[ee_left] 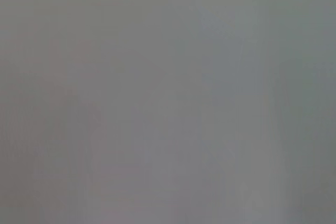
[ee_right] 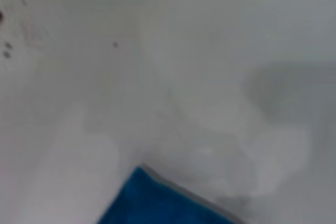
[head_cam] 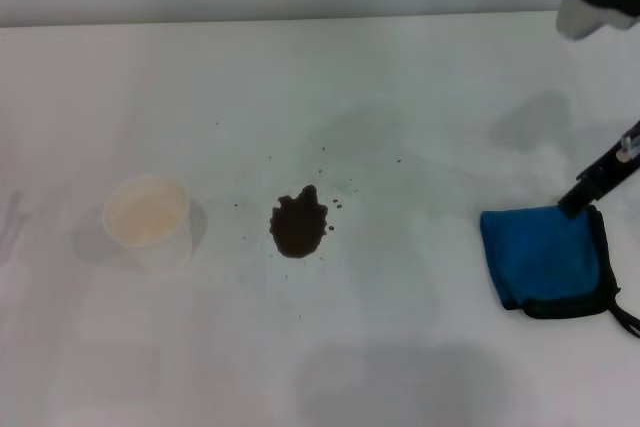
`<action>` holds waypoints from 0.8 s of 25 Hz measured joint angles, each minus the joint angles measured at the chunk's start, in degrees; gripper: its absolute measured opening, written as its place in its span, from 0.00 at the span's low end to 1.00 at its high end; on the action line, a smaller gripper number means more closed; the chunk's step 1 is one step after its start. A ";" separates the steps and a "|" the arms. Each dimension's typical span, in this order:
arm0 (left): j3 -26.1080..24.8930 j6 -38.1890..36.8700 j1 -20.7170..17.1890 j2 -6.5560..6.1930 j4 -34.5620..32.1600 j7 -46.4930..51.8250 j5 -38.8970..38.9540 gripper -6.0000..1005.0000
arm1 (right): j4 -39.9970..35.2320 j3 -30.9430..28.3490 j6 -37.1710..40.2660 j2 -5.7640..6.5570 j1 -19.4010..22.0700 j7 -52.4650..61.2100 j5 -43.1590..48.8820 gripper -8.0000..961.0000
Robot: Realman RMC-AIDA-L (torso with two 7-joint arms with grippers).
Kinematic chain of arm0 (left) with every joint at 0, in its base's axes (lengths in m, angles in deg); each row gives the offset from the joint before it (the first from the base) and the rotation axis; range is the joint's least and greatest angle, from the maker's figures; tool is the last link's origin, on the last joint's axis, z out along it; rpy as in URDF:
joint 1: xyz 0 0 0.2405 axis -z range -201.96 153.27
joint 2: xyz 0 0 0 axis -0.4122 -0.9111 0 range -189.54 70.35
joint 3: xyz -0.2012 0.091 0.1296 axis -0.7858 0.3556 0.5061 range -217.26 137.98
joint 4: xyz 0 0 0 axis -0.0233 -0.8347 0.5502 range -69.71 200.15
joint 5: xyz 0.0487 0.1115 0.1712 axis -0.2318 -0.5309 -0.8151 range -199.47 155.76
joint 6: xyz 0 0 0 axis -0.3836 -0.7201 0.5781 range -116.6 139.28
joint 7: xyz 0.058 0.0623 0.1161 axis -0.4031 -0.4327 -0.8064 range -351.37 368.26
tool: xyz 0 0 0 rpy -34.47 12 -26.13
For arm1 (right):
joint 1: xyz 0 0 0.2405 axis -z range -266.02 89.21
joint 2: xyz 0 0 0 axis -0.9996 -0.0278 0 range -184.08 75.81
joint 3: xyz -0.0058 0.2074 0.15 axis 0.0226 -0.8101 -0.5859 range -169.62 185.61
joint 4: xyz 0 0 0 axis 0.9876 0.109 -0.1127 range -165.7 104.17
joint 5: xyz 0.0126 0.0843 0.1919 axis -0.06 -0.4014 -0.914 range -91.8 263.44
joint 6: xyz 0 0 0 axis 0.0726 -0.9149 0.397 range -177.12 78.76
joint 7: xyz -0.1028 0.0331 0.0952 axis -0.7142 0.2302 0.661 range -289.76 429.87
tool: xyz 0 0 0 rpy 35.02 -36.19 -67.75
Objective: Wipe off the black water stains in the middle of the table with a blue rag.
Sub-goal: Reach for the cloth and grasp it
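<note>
The blue rag (head_cam: 545, 259) lies flat on the white bench (head_cam: 400, 77), far off to the right of the black water stains (head_cam: 298, 224). It has a black edge, and a thin black loop sticks out at its right corner. The right claw (head_cam: 578, 201) comes down from the right with its dark tip touching the far right corner of the rag. I cannot tell if the claw is wide or pinched, because only that one dark tip shows. The right wrist view shows just a corner of the rag (ee_right: 157, 203) and bare bench (ee_right: 210, 51).

The stains are a dark blotch with tiny dark dots sprinkled around it. A small white cup (head_cam: 148, 218) stands to the left of the stains, well apart from them.

The left claw is not seen; its wrist view shows only grey. No words or labels can be read on anything.
</note>
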 joint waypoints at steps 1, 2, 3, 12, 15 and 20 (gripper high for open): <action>0.00 0.02 0.08 0.02 0.06 0.00 0.00 0.89 | 0.98 0.58 0.66 -0.05 -0.02 0.18 0.52 0.76; 0.00 0.04 0.16 0.03 0.09 0.00 0.00 0.89 | 1.53 0.78 1.05 -0.05 -0.04 0.19 0.62 0.76; 0.00 0.04 0.16 0.03 0.09 0.00 0.00 0.89 | 2.33 1.09 1.61 -0.05 -0.05 0.19 0.72 0.76; 0.00 0.22 0.40 0.05 0.07 0.00 -0.03 0.89 | 9.04 1.90 5.61 0.14 -1.11 -0.56 0.85 0.75; 0.00 0.24 0.50 0.05 0.05 0.00 -0.04 0.89 | 9.88 2.32 6.21 0.08 -1.35 -0.65 0.87 0.74; 0.00 0.26 0.53 0.09 0.05 0.00 -0.20 0.89 | 10.15 3.13 6.81 0.05 -1.46 -0.65 1.09 0.72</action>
